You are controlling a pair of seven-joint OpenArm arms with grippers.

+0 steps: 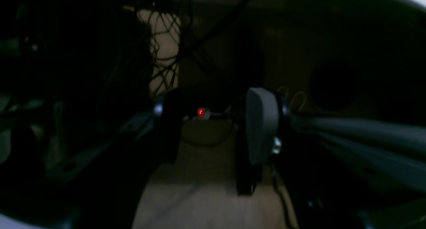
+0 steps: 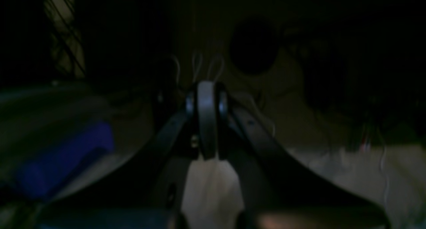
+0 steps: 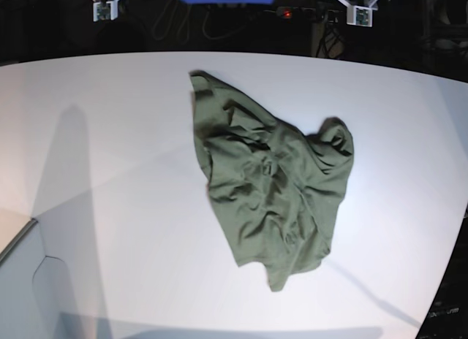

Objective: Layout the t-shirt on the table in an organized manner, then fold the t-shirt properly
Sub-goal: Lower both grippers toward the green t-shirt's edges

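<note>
White and smooth, the wide curved-edged desk [image 3: 110, 207] carries the crumpled olive-green short-sleeved cotton t-shirt [image 3: 270, 185], which lies in a rumpled heap right of centre, touched by neither arm. Beyond the far edge, in dim wrist views, the left hand [image 1: 213, 122] shows its fingers spread apart and empty. The right hand [image 2: 206, 122] has its fingers pressed together on nothing.

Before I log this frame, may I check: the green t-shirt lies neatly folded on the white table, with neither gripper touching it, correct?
Not quite. The t-shirt is not folded: the base view shows it crumpled and bunched in a loose heap. The rest holds: it lies on the white table, and no gripper touches it.
</note>
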